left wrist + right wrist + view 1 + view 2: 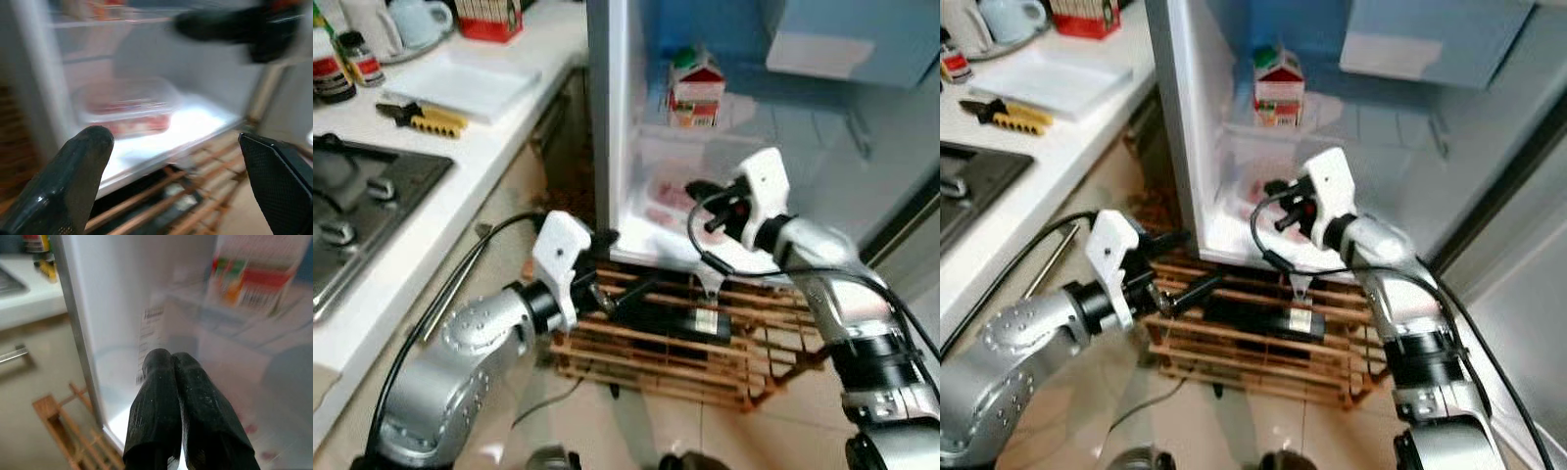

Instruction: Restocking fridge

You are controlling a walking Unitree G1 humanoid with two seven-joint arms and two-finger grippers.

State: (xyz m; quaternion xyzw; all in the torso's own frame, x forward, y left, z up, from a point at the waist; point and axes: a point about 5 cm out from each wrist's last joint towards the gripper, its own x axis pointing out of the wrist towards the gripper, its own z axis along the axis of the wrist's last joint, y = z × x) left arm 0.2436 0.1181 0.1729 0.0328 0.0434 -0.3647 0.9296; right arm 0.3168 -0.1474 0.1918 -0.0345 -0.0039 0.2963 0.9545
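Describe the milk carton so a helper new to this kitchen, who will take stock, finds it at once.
Look into the open fridge beside the white counter. On the glass shelf stands the carton, upright, above the clear tray of meat on the fridge floor. Its red, roof-shaped top and white sides set it apart; nothing else stands on that shelf.

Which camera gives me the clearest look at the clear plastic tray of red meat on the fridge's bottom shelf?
The left wrist view: the clear plastic tray of red meat sits between the open left gripper fingers, though blurred. In both eye views the right gripper partly covers it. The right wrist view shows only a faint blur of it.
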